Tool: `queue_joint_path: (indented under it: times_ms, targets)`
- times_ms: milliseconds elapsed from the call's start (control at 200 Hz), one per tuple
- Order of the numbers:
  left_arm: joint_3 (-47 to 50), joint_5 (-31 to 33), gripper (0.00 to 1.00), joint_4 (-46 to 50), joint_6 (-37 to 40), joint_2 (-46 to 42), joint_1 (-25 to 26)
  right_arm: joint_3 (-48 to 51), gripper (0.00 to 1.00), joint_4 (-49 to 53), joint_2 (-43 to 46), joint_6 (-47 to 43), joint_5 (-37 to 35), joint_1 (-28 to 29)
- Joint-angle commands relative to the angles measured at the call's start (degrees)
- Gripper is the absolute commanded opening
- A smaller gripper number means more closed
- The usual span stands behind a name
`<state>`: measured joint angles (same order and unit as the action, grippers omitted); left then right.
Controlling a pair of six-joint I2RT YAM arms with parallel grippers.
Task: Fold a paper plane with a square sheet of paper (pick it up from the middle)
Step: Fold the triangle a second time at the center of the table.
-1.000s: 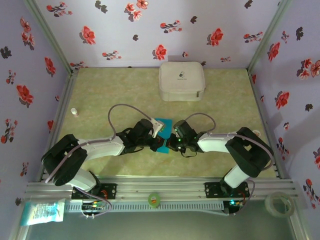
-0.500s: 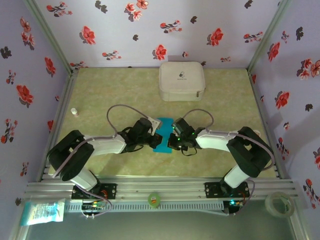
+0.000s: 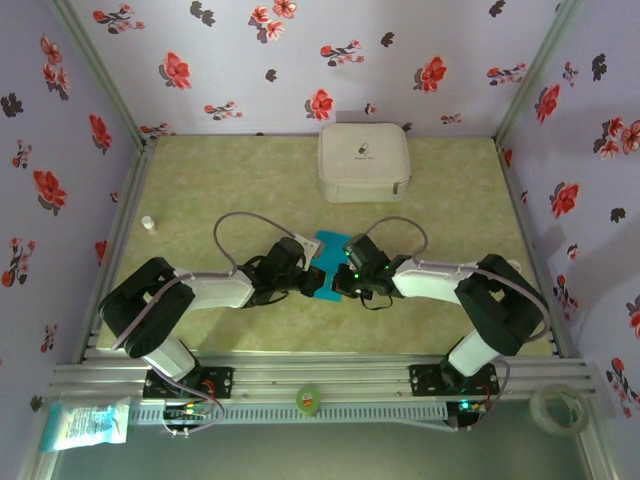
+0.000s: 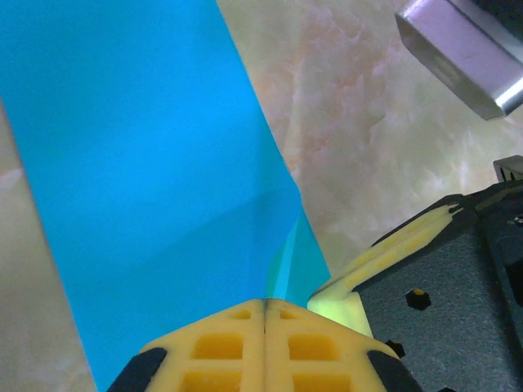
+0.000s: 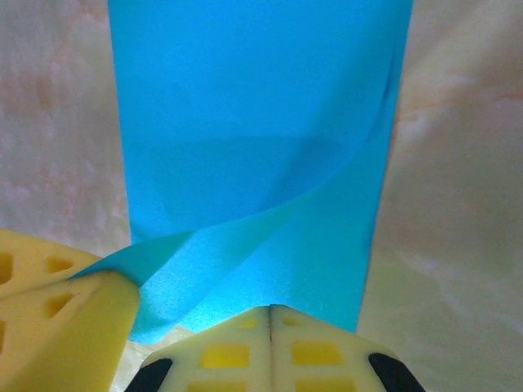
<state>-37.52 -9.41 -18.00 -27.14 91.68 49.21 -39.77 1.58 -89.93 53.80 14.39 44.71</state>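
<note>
Counter (image 3: 200, 180) first: it was pale green and marbled, boxed in on three sides by lilac walls (image 3: 300, 60) printed with red and dark flowers. A metal rail (image 3: 330, 372) ran along the near edge.

At the middle of that surface lay the square sheet of paper (image 3: 328, 268), bright turquoise and unmarked, between the two wrists and well in front of the white case (image 3: 364, 162). Up close it read as a long band with straight sides. A faint crease crossed it, and one layer lifted and curled down toward a near corner.

The left pincer (image 4: 264, 314) had its yellow pads pressed together, and the blue fold ran straight into the seam, so it was clamped on the paper. The right pincer (image 5: 270, 314) also had its pads together, sitting on the sheet's near edge. Whether a layer was nipped between them, I could not tell. The two pincers sat just beside each other, almost tip to tip.

Open green surface lay to either side of the arms and between the paper and the case. A small white bottle (image 3: 148, 223) stood at the left edge, well apart, and a roll of tape (image 3: 309, 399) sat on the rail.
</note>
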Motion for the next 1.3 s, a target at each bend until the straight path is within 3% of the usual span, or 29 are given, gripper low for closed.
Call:
queue_joint_path:
  times_ms: [0, 210, 540, 1295]
  targets:
    - [0.8, 0.9, 0.00, -1.7, -0.8, 0.4, -0.4, 1.2, 0.05, -3.3, 0.2, 1.6, 2.1, 0.4]
    - [0.2, 0.6, 0.00, -1.3, -0.7, 0.2, -0.4, 0.9, 0.04, 0.4, -2.7, 0.7, -0.4, 0.4]
    - [-1.0, 0.0, 0.00, -0.7, -0.7, 0.8, -2.3, 0.8, 0.01, 11.7, -0.9, -7.8, -1.2, -0.9]
    - [-4.6, -1.9, 0.00, -2.4, 2.7, 7.1, -2.6, -2.7, 0.01, 18.1, -3.6, -15.6, 0.5, -4.8]
